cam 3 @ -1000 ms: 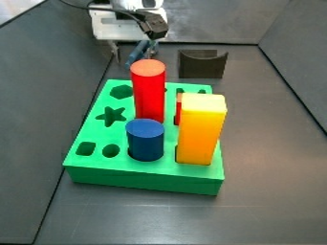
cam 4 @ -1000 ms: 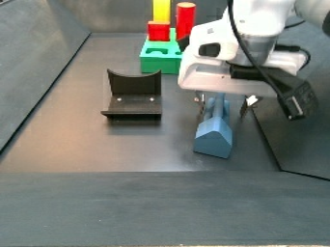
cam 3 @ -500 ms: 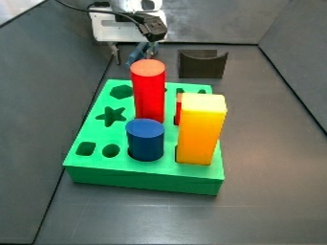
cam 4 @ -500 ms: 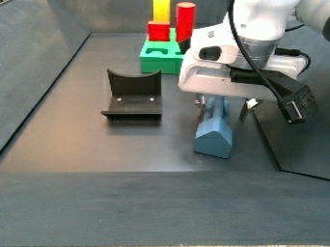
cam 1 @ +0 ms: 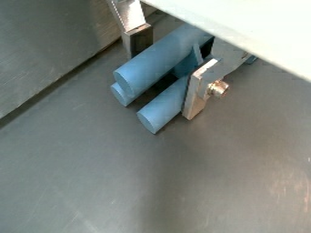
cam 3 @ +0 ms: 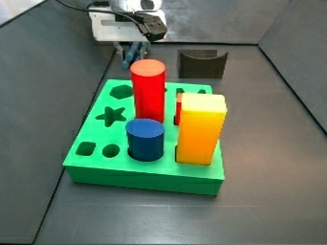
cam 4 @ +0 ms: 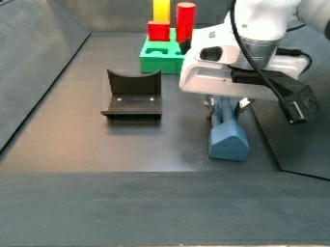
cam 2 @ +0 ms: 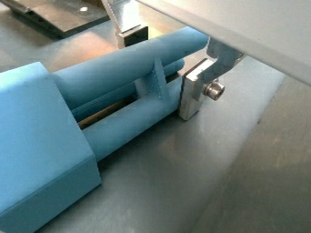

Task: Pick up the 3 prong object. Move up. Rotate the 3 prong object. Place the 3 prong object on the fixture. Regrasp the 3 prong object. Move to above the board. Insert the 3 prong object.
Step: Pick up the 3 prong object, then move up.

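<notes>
The steel-blue 3 prong object point(cam 4: 233, 136) lies lengthwise by the right wall, its pointed end toward the camera. My gripper point(cam 4: 227, 103) is over its far part, shut on it. Both wrist views show the silver fingers point(cam 1: 199, 87) point(cam 2: 198, 80) pressed against its rounded lobes point(cam 1: 155, 65) point(cam 2: 116, 93). The dark fixture point(cam 4: 131, 94) point(cam 3: 202, 63) stands apart to the left of the gripper, its notch empty. The green board point(cam 3: 99, 157) point(cam 4: 160, 59) lies beyond. In a side view the gripper point(cam 3: 141, 41) is behind the red cylinder and the piece is partly hidden.
On the board stand a red cylinder point(cam 3: 148, 88), a yellow block point(cam 3: 201, 126) and a short dark-blue cylinder point(cam 3: 144, 140). Grey walls enclose the floor; the right wall point(cam 4: 299, 145) is close beside the piece. A cable point(cam 4: 290, 96) hangs off the gripper.
The 3 prong object has shifted a little to the right with the gripper in a side view. Board and fixture have not moved.
</notes>
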